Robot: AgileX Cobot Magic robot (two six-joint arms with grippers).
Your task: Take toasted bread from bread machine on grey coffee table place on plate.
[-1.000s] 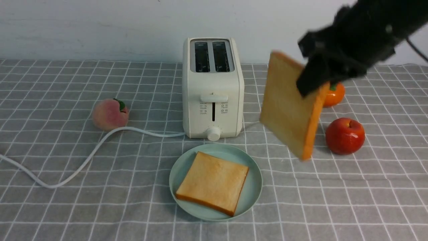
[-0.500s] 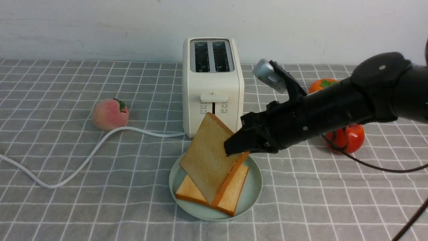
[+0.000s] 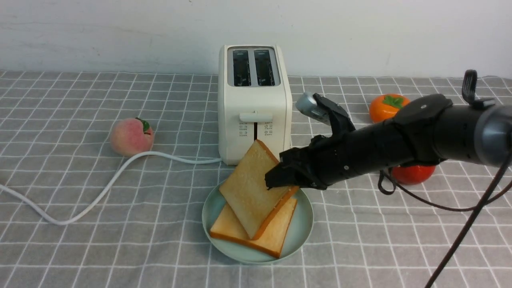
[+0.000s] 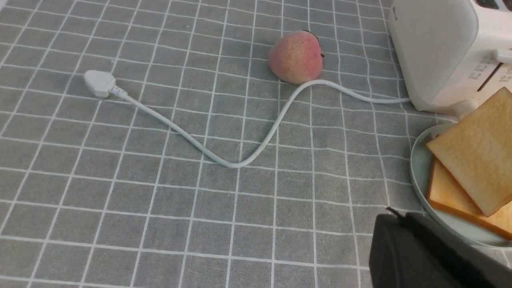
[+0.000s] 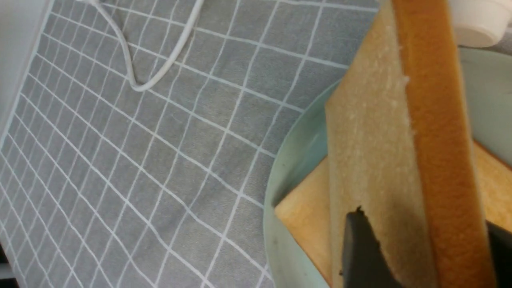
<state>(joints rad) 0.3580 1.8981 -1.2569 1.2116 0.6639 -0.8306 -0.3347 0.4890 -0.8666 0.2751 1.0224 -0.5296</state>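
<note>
The cream bread machine (image 3: 254, 104) stands on the grey coffee table (image 3: 80, 248), both slots empty. In front of it lies the mint-green plate (image 3: 305, 224) with one toasted bread slice (image 3: 276, 238) flat on it. My right gripper (image 3: 280, 180) is opening around the second slice (image 3: 250, 192), which tilts with its low corner resting on the first. In the right wrist view the fingers (image 5: 360, 248) stand loosely around that slice (image 5: 372, 140) above the plate (image 5: 280, 248). My left gripper (image 4: 404, 224) shows only in its wrist view, jaws together and empty, beside the plate (image 4: 418, 172).
A peach (image 3: 131, 137) sits left of the toaster, with the white power cord (image 3: 120, 172) curving past it to a plug (image 4: 98, 82). An orange fruit (image 3: 386, 107) and a red apple (image 3: 412, 174) lie behind my right arm.
My right gripper carried the second slice from high on the right down and left onto the plate. Since half a second ago the slice has tipped lower.
</note>
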